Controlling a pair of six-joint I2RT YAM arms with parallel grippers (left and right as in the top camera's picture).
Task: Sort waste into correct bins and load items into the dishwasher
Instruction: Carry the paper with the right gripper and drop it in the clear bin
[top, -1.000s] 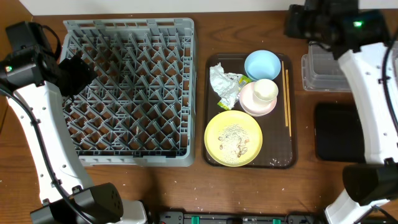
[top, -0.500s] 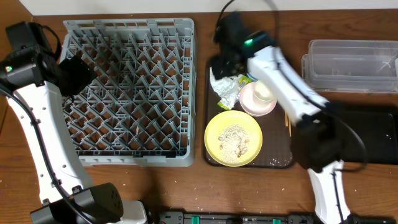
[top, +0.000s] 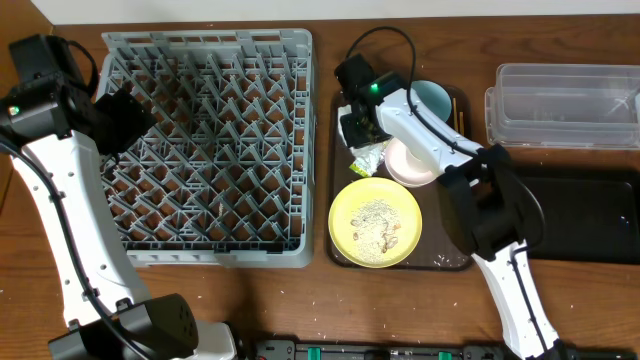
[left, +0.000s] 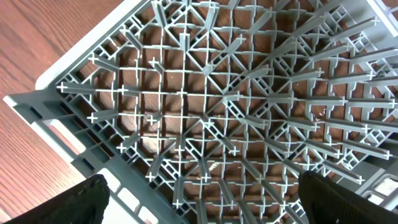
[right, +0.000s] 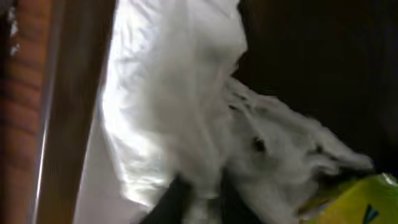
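The crumpled white paper lies at the back left of the brown tray, with the yellow-green packet against it. My right gripper is down on the paper; in the right wrist view its fingers pinch a fold of the paper. The light blue bowl, the white bowl and the yellow plate with rice-like crumbs sit on the tray. The cup is partly hidden by the arm. My left gripper is open over the grey rack's left edge.
The clear tub stands at the back right, with the black bin in front of it. The right arm stretches across the tray's right half. Bare wood lies in front of the rack and tray.
My right arm swung from the back right over the tub to the tray's back left and came down on the crumpled paper. The left arm has not moved.
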